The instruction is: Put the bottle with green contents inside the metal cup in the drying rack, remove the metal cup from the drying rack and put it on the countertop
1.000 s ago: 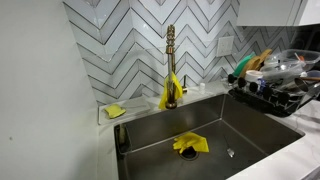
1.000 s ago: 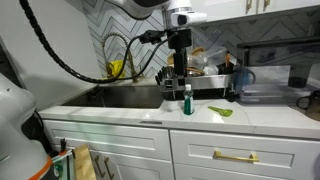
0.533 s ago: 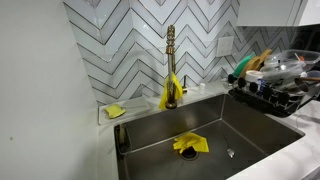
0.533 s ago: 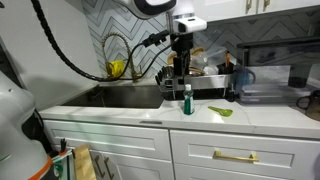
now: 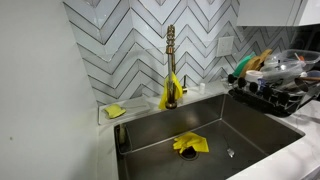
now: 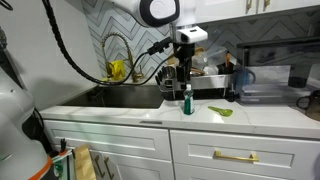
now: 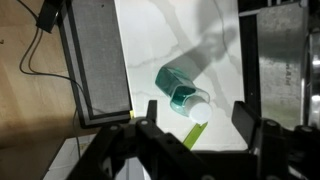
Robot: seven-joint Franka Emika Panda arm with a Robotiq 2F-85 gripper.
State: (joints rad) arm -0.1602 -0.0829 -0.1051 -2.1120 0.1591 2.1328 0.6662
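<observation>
Hovering gripper [image 6: 186, 76], jaws spread wide and empty, directly above green-liquid bottle [image 6: 187, 100], upright on white countertop [image 6: 255, 114] near sink (label text too blurred to read); drying rack [image 5: 268, 98] crowded.

The backsplash [image 5: 120, 40] is showing a white-and-grey chevron pattern. The faucet [image 5: 170, 50] is showing a brass-gold finish. The faucet cloth [image 5: 167, 96], the sink cloth [image 5: 190, 144] and the sponge [image 5: 116, 111] are all showing yellow. The sink [image 5: 150, 135] is showing steel grey. The rack [image 5: 270, 103] is showing black. The bottle [image 7: 183, 92] is showing teal-green contents and a white cap. The countertop [image 7: 150, 40] is showing white.
</observation>
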